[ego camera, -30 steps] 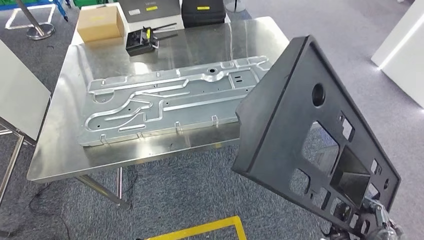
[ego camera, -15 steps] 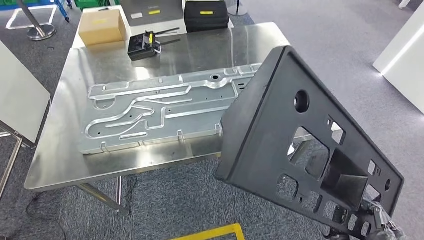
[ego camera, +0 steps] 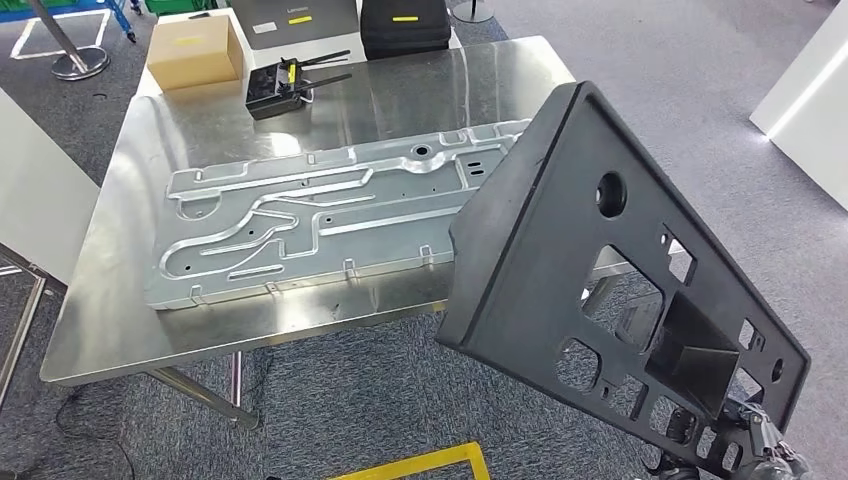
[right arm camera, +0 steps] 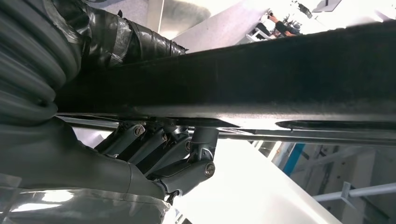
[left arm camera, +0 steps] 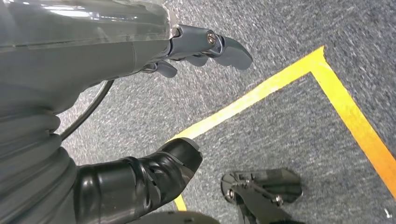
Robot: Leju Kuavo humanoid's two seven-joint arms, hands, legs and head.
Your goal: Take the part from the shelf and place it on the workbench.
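Note:
A large black plastic panel [ego camera: 560, 240] with several cut-outs hangs tilted in the air at the right of the head view, its upper corner overlapping the workbench's near right corner. My right hand [ego camera: 745, 445] grips its lower edge at the bottom right. In the right wrist view the fingers [right arm camera: 177, 156] are curled under the panel's dark edge [right arm camera: 261, 74] and the thumb [right arm camera: 121, 39] lies on the other side. My left hand [left arm camera: 182, 102] hangs over grey carpet with thumb and fingers apart, holding nothing.
The steel workbench [ego camera: 120, 320] carries a long stamped metal plate [ego camera: 320, 215], a cardboard box [ego camera: 195, 50], a small black tool [ego camera: 280, 85] and a black case [ego camera: 400, 25] at the back. Yellow floor tape [ego camera: 410, 462] lies below its front edge. A white panel [ego camera: 30, 200] stands left.
The whole view has shifted slightly as the camera moved. The black panel is still held in my right hand.

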